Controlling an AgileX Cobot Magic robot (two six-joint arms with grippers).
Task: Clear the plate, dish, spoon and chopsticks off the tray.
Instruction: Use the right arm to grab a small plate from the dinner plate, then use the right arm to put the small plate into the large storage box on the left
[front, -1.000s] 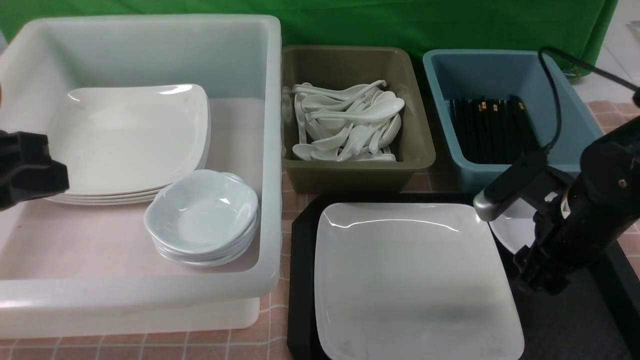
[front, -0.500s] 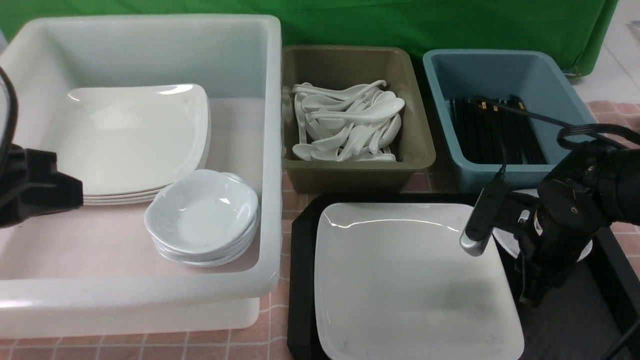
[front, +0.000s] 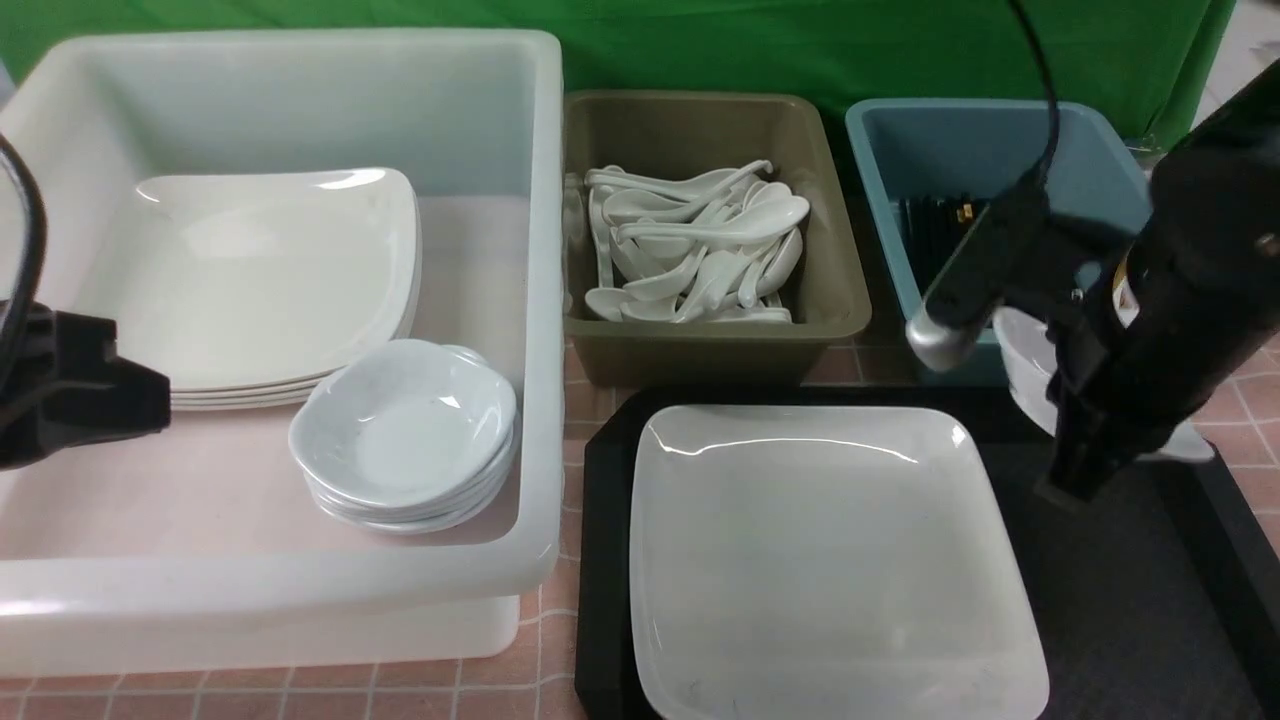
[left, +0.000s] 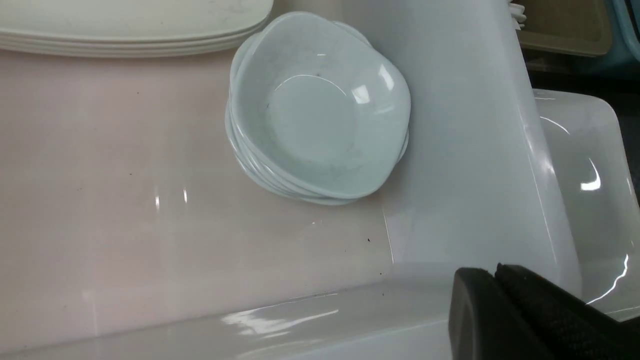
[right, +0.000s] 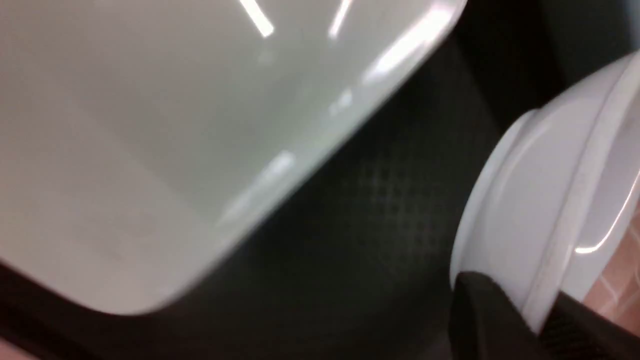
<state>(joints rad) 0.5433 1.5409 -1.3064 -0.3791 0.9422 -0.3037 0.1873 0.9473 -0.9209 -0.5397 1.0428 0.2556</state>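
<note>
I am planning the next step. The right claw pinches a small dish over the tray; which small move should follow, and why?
Probably carry the dish higher and leftward, toward the white tub. The right claw grips its rim, matching dishes are stacked in that tub, and the tub's wall stands in the way.

Green cloth backdrop (front: 700, 40) across the back, desk (front: 300, 692) under pink checked cloth, pale floor (front: 1256, 48) far right.

plate (front: 830, 560), dish (front: 1025, 375): white | tray (front: 1120, 600): black, textured | tablecloth (front: 450, 690): pink grid | backdrop (front: 700, 50): green
</note>
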